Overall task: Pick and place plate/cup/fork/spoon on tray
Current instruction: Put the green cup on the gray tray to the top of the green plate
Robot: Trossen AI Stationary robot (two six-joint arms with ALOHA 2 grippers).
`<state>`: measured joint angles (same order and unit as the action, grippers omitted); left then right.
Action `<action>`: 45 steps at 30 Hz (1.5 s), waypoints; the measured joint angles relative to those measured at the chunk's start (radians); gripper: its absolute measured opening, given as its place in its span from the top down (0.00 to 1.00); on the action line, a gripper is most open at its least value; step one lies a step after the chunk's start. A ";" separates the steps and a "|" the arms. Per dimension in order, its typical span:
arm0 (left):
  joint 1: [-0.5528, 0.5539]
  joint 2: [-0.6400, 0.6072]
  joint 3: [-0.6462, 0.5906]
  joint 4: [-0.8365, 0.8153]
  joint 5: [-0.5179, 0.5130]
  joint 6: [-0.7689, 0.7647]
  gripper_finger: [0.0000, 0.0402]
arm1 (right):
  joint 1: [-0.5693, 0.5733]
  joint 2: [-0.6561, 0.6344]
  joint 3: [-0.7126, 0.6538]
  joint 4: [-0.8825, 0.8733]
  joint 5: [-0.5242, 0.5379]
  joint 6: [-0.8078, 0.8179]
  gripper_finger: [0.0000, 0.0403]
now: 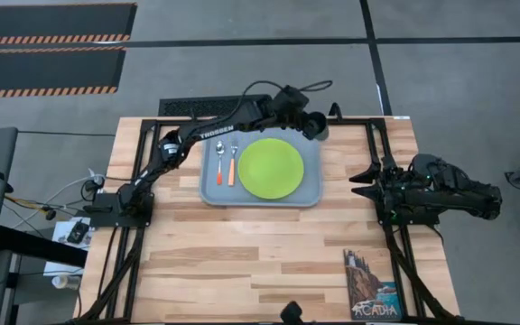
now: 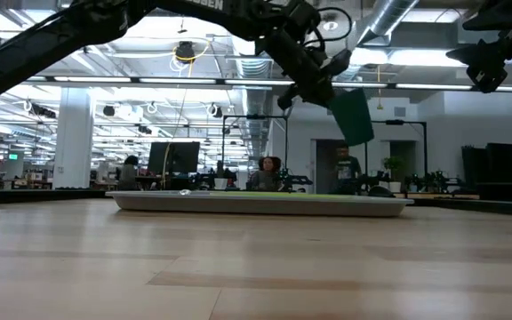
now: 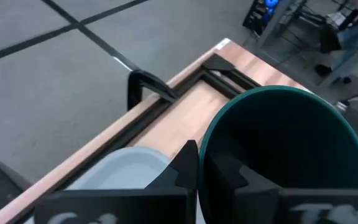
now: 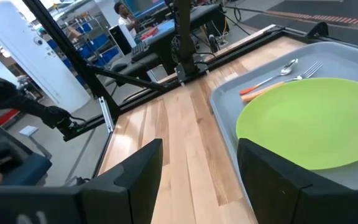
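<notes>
My left gripper (image 1: 303,119) is shut on the dark teal cup (image 1: 317,127), above the far right corner of the pale blue-grey tray (image 1: 312,191). In the low view the cup (image 2: 354,116) hangs tilted, well above the tray (image 2: 256,204). The lime-green plate (image 1: 270,168) lies flat in the tray. The spoon (image 1: 221,165) and the fork (image 1: 233,166) lie side by side on the tray floor to the plate's left. My right gripper (image 1: 359,185) is open and empty, raised to the right of the tray. My left gripper holds the cup by its wall at the rim (image 3: 202,146). One finger (image 3: 230,175) is inside the cup and the other (image 3: 184,167) is outside. The cup is lifted clear of tray and table and hangs tilted, its bottom lower than the fingers.
A colourful picture book (image 1: 373,284) lies near the table's front right corner. A black clamp (image 3: 145,84) sits on the table's far edge by the tray. Bare wood lies in front of the tray and at its right.
</notes>
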<state>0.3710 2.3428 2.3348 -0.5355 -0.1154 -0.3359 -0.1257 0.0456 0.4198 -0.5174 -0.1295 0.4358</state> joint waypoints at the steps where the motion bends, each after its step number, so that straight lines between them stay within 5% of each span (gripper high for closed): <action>1: 0.009 0.000 0.000 -0.001 0.003 -0.004 1.00 | 0.000 0.000 0.000 0.000 0.000 0.000 0.42; 21: 0.144 0.043 -0.002 0.024 0.077 -0.003 1.00 | 0.000 0.000 0.000 0.001 0.039 -0.016 0.42; 45: 0.146 0.103 -0.001 -0.084 0.163 -0.041 1.00 | -0.001 0.000 0.000 0.001 0.079 -0.015 0.42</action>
<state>0.5168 2.4456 2.3337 -0.6197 0.0480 -0.3764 -0.1265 0.0456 0.4198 -0.5163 -0.0509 0.4210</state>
